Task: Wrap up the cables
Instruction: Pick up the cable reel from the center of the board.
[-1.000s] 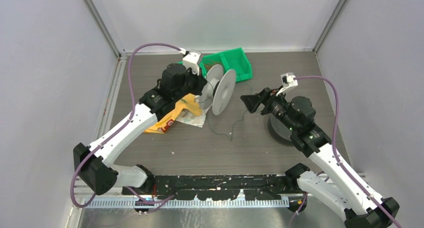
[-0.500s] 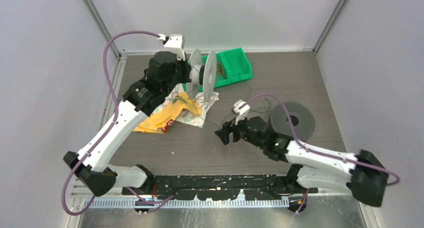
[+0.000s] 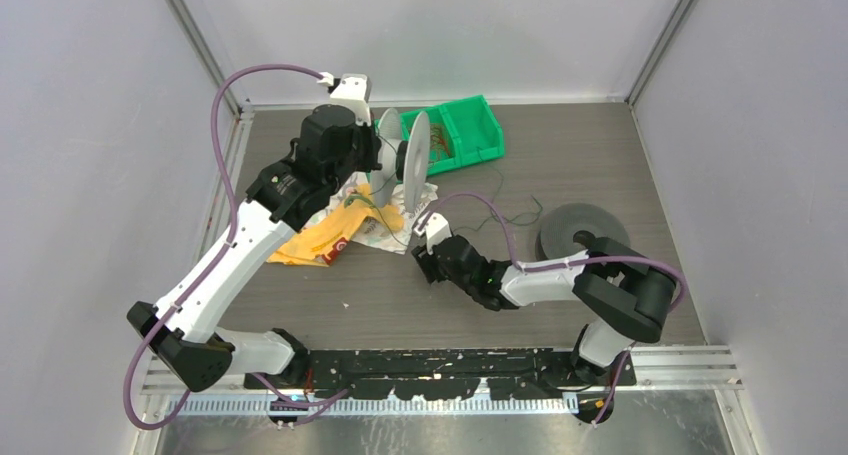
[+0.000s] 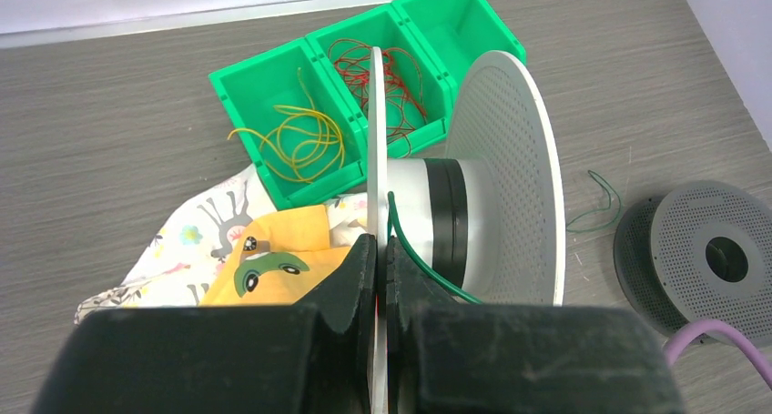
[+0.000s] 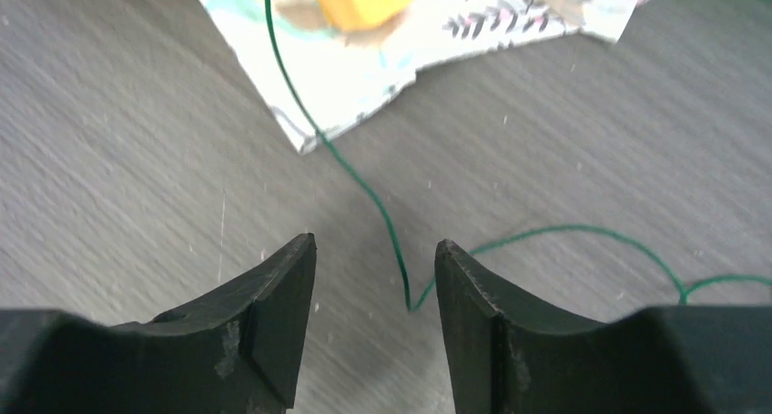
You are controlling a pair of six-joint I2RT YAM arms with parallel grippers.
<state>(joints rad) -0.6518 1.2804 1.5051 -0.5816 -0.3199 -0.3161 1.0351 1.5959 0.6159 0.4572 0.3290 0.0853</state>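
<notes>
Two pincers: left pincer clamps the white spool by its flange; right pincer parted astride the green cable

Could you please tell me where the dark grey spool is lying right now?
In the top view the dark grey spool lies flat on the right side of the table, partly behind the right arm, nearer than the green bin.
</notes>
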